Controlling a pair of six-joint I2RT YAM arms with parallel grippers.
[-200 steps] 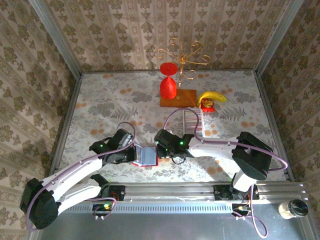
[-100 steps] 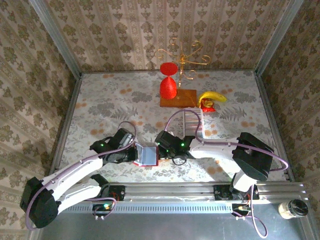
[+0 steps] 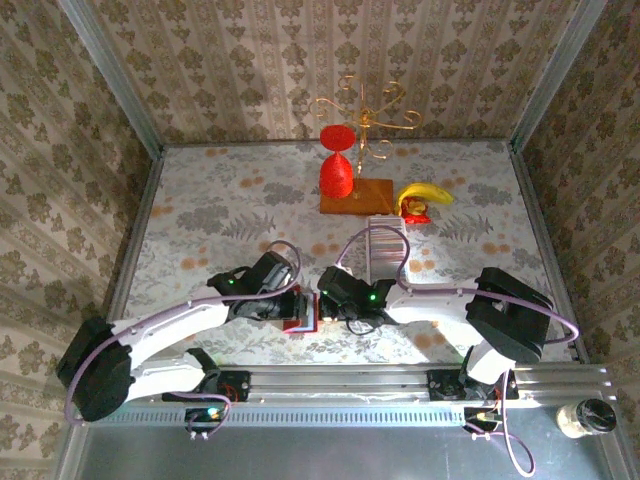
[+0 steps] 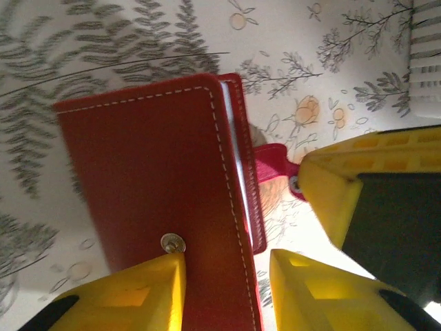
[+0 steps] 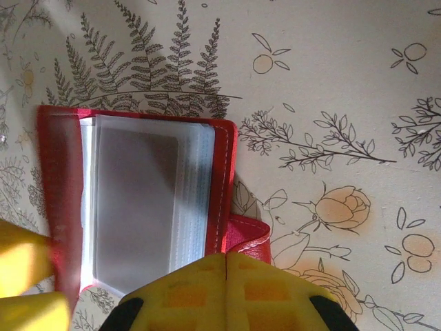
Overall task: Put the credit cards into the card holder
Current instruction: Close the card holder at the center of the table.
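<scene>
The red card holder [image 5: 138,207] lies open on the floral table, its pale clear sleeves facing up in the right wrist view. My right gripper [image 5: 226,256] is shut on the holder's right cover edge, beside the curled clasp tab [image 5: 249,233]. Seen from the left wrist, the holder's red cover [image 4: 151,172] with its metal snap faces the camera. My left gripper [image 4: 226,258] stands open, the cover's stitched edge between its fingers. From above, both grippers, left [image 3: 292,308] and right [image 3: 322,300], meet at the card holder [image 3: 303,320]. The credit cards [image 3: 385,252] form a striped row behind them.
A red goblet glass [image 3: 336,170] stands on a brown wooden board [image 3: 357,197] at the back, with a gold wire stand [image 3: 365,115] behind it. A banana [image 3: 425,193] lies to the right of the board. Patterned walls close in three sides.
My left arm has swung right over the card holder and its jaws have parted. The right gripper closed and stays at the holder's right edge. The holder now shows less from above.
</scene>
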